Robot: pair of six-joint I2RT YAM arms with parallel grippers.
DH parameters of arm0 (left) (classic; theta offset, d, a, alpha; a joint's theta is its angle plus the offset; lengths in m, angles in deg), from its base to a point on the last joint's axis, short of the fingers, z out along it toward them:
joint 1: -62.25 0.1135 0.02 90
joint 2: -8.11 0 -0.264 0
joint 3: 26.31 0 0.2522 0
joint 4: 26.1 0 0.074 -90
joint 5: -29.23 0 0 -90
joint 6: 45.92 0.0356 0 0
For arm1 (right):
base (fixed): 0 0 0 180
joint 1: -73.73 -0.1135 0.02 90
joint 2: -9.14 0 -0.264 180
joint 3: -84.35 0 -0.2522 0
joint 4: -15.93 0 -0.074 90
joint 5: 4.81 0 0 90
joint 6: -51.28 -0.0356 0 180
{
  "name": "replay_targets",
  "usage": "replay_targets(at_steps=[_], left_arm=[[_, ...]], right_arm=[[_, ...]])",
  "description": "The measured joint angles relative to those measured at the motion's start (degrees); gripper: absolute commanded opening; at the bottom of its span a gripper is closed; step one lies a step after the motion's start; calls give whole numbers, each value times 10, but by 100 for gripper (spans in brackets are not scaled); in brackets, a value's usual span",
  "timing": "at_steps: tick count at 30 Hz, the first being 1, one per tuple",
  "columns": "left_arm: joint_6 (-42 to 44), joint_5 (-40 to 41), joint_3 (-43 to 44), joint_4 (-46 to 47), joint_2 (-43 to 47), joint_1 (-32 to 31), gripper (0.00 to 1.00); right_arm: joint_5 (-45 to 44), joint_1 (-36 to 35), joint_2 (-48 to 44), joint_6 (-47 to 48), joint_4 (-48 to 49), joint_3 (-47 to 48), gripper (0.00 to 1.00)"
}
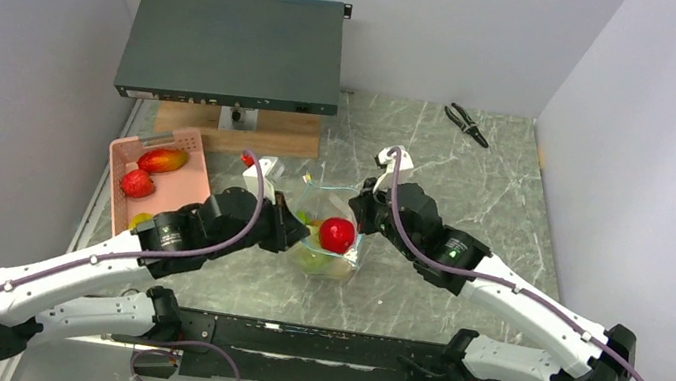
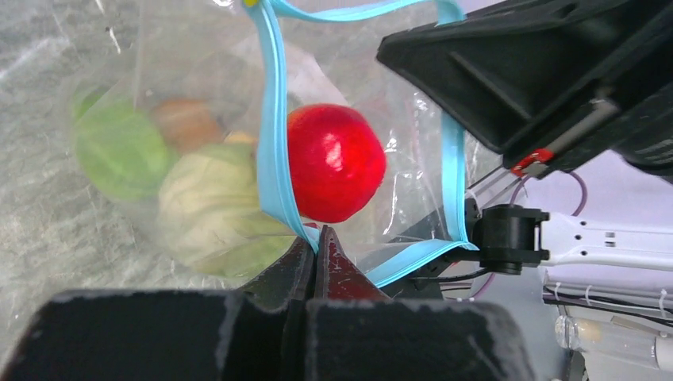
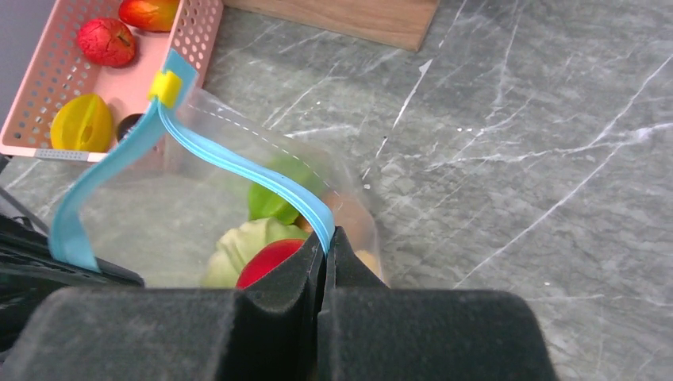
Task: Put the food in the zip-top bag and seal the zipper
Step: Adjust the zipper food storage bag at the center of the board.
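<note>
Overhead view of a grey marbled table (image 1: pixel 475 191), two white-and-black arms reaching inward from the near edge and meeting at its middle. Between them a clear zip-top bag (image 1: pixel 332 205), mouth upward and stretched open into a loop. At the bag's left side, the left gripper (image 2: pixel 317 238), jaws pressed together and pinching the teal-blue zipper (image 2: pixel 270 119) on one side of that loop. At the opposite side, the right gripper (image 3: pixel 325 242), jaws likewise clamped flat on the strip, with a small yellow slider (image 3: pixel 165 87) at the strip's far end. Inside the bag, a shiny red fruit (image 1: pixel 337 234) nearest the mouth, and beneath it a pale green piece (image 2: pixel 210 206), a brighter round green piece (image 2: pixel 119 151) and something brownish-orange (image 2: pixel 186 123) (blurred through the plastic, so not nameable). Bottom of the bag low over the marble; contact with it not clear from any view. To the left of the bag, just beside the left arm, a pink slotted basket (image 1: pixel 184 190) holding more food: a red-and-orange oval fruit (image 1: pixel 161 160), a bumpy red fruit (image 1: pixel 137 184), a yellow fruit (image 3: pixel 82 123) and a dark piece (image 3: pixel 131 125) partly hidden behind the strip in the right wrist view. Behind the basket, a wooden board (image 1: pixel 272 130) under a dark flat metal box (image 1: pixel 234 46). Near the far right corner, well apart from everything else, a pair of pliers (image 1: pixel 466 124).
</note>
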Motion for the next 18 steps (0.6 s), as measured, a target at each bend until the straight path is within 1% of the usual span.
replay_targets(at_steps=[6,8,12,18], left_arm=[[21,-17,59,3,-10,3,0],[24,-21,64,14,-9,3,0],[20,-18,47,20,0,6,0],[2,-15,-7,11,8,29,0]], right_arm=[[-3,0,-3,18,-15,31,0],[-2,0,-10,19,-11,35,0],[-2,0,-19,17,-3,27,0],[-9,0,11,12,-7,-4,0]])
